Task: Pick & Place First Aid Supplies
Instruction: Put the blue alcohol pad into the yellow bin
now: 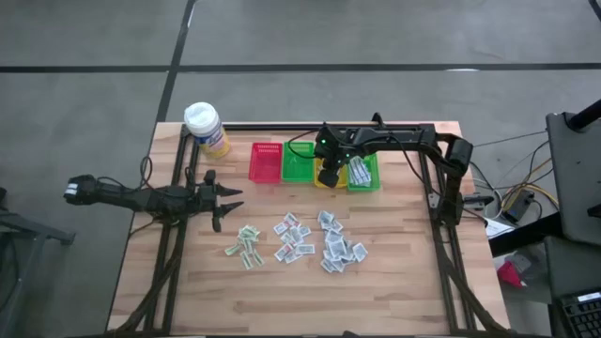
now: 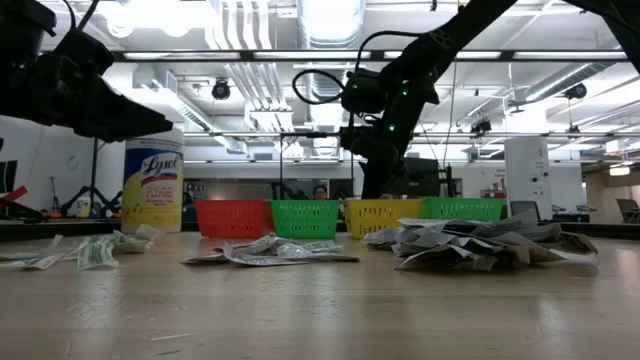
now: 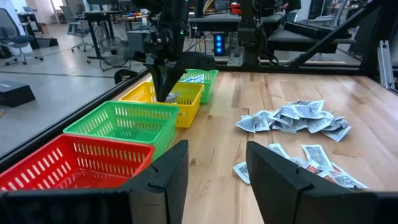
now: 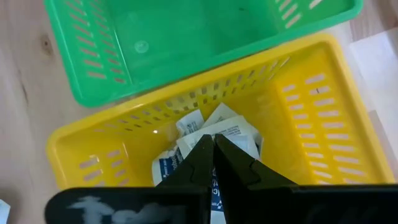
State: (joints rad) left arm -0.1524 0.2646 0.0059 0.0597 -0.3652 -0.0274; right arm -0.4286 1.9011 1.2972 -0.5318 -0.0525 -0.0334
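Loose first aid packets lie flat on the wooden table in three groups: green-printed ones (image 1: pixel 246 244), a middle group (image 1: pixel 293 237) and a larger heap (image 1: pixel 338 249). Along the far edge stand a red basket (image 1: pixel 266 161), a green basket (image 1: pixel 299 165), a yellow basket (image 4: pixel 323 118) and another green basket (image 1: pixel 364 175) holding packets. My right gripper (image 4: pixel 213 142) hangs shut over the yellow basket, pointing steeply down, with a white packet (image 4: pixel 227 127) at its tips. Other packets (image 4: pixel 166 169) lie on that basket's floor. My left gripper (image 3: pixel 214 180) waits open at the table's left side. My right gripper pinches a white packet between its two fingertips, coming from above and pointing down. The packet's edge (image 4: pixel 219 132) shows just beyond the tips, low inside the yellow basket. The fingers hide the exact spot of the pinch, and I cannot tell whether the packet touches those beneath it.
A yellow wipes canister with a white cap (image 1: pixel 207 130) stands at the far left corner. Bare tabletop (image 1: pixel 310 300) lies along the near edge. The black frame rails (image 1: pixel 441 202) run along both sides of the table.
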